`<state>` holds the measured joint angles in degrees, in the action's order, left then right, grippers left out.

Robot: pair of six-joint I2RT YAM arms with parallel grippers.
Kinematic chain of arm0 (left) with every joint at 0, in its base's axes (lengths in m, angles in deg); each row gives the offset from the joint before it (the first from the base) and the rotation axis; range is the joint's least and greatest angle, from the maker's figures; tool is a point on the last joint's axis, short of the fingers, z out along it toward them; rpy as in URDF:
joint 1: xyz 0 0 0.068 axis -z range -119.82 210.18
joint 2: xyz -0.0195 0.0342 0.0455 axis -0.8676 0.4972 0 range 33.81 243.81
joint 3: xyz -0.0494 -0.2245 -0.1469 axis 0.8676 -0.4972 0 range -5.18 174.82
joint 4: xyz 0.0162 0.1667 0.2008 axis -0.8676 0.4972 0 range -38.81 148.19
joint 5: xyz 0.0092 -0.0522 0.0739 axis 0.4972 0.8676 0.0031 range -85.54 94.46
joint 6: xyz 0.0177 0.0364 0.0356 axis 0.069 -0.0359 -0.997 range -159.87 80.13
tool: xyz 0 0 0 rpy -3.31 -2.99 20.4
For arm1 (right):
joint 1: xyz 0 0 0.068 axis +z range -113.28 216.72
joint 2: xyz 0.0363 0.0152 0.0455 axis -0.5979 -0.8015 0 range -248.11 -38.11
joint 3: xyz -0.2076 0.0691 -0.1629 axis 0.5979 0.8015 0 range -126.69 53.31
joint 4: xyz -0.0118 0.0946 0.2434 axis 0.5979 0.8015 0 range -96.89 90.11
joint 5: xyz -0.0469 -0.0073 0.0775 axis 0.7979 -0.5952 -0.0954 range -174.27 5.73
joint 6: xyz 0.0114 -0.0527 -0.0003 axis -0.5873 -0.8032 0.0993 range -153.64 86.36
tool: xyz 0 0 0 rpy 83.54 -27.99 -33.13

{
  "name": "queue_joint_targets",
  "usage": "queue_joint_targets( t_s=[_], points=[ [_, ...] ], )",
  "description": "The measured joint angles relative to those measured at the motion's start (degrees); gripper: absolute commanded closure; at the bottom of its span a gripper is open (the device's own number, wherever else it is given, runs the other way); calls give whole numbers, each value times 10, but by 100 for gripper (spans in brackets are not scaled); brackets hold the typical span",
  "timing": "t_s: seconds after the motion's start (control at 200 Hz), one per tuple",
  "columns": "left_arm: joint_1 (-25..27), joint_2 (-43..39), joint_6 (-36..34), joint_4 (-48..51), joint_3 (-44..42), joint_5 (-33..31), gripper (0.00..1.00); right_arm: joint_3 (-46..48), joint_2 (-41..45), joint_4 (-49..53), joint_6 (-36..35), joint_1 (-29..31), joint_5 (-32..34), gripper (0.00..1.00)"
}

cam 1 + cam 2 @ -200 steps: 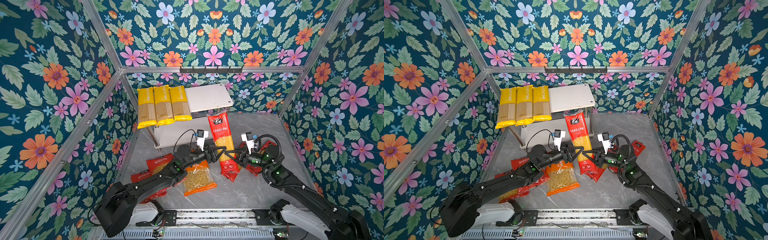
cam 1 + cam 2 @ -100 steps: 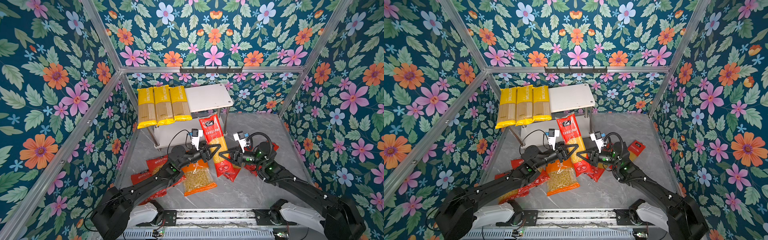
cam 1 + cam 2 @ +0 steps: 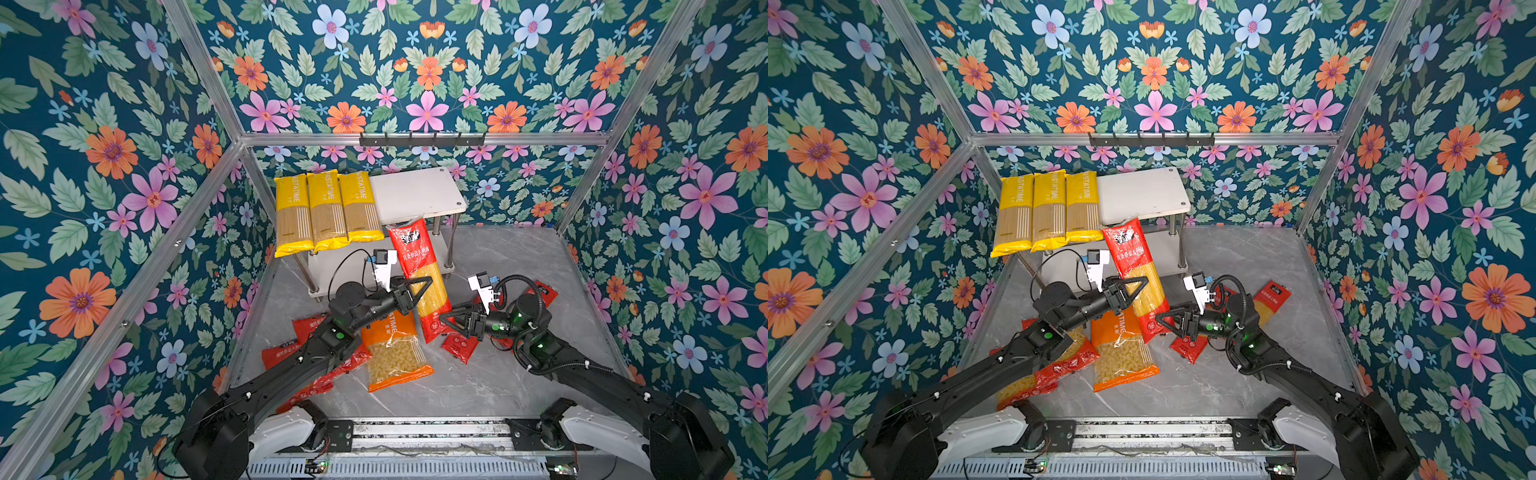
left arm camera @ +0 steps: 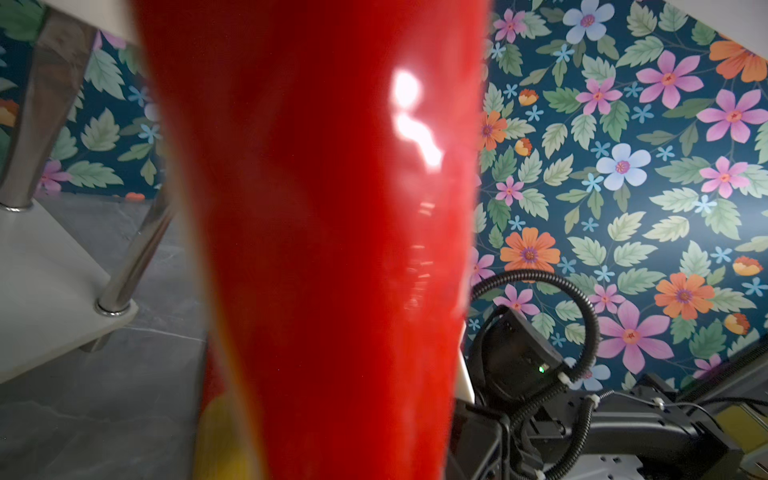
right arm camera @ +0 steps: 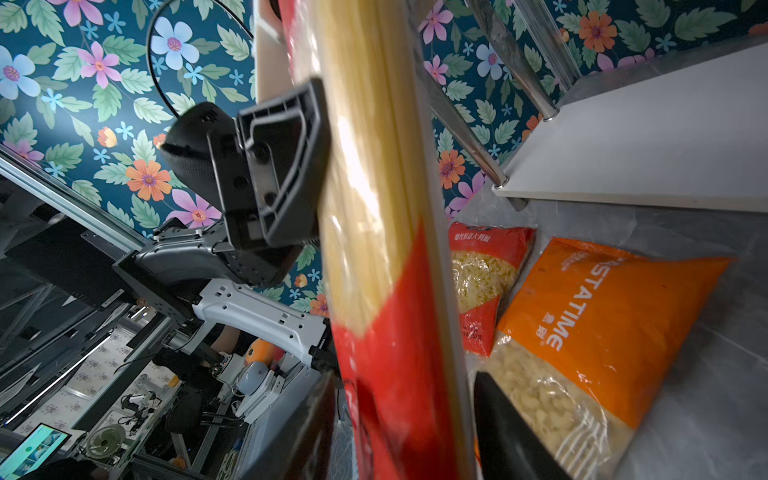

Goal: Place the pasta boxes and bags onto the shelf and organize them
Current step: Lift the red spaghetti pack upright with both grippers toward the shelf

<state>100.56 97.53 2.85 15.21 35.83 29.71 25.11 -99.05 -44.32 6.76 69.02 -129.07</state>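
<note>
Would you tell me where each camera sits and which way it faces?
Top views: high over the base, looking down on shelf, both arms; left gripper holds red pack.
Left wrist: on left arm, facing the red pack close up; right arm behind.
Right wrist: on right arm, facing red pack; left gripper shows.
Shared: both wrist views show red pack and shelf.

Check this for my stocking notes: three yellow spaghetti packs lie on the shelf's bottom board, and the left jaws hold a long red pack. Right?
No: both top views show the three yellow spaghetti packs on the shelf's top board, not the bottom. The left gripper's jaws do hold the long red pack.
</note>
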Motion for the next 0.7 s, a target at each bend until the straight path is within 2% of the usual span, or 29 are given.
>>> queue_joint_targets(
  t_s=[0.26,0.465,0.6,0.7],
  points=[
    [-2,-2,-2,6,13,-5,85,2,-16,-13,7,1,0,52],
    [-5,2,2,10,27,-7,80,-10,-42,-72,38,0,-4,81],
    [-13,2,5,19,35,-11,73,-15,-65,-120,63,0,-9,92],
    [-23,-3,6,28,37,-17,56,-27,-85,-146,81,1,-14,95]
  ],
)
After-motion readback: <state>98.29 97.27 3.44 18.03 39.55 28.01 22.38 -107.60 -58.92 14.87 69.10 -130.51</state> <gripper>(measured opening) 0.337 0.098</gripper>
